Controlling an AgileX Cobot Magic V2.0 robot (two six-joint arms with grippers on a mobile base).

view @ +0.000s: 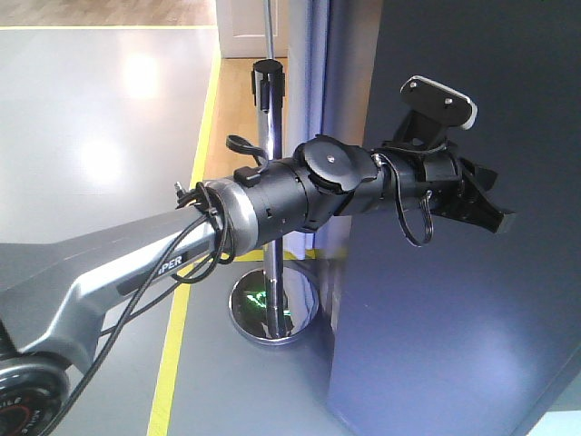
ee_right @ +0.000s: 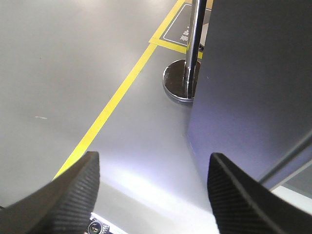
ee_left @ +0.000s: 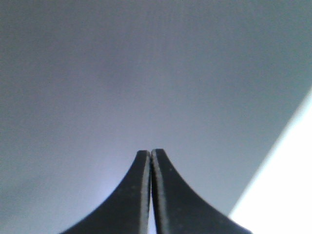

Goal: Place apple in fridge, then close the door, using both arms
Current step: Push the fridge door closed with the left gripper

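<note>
The door [view: 454, 345] shows its plain dark grey outer face along the right of the front view. My left arm [view: 300, 195] reaches across to it, and the left gripper [view: 497, 216] is against or just off that face. In the left wrist view the left gripper [ee_left: 150, 152] is shut with nothing between its fingers, and the door [ee_left: 146, 73] fills the picture. My right gripper [ee_right: 153, 158] hangs open and empty over the floor, left of the door's [ee_right: 253, 73] lower edge. The apple and the fridge's inside are out of view.
A chrome stanchion post [view: 272, 182] on a round base [view: 272, 309] stands just left of the door, and its base [ee_right: 178, 85] also shows in the right wrist view. A yellow floor line [view: 177, 345] runs along the grey floor [ee_right: 73, 58].
</note>
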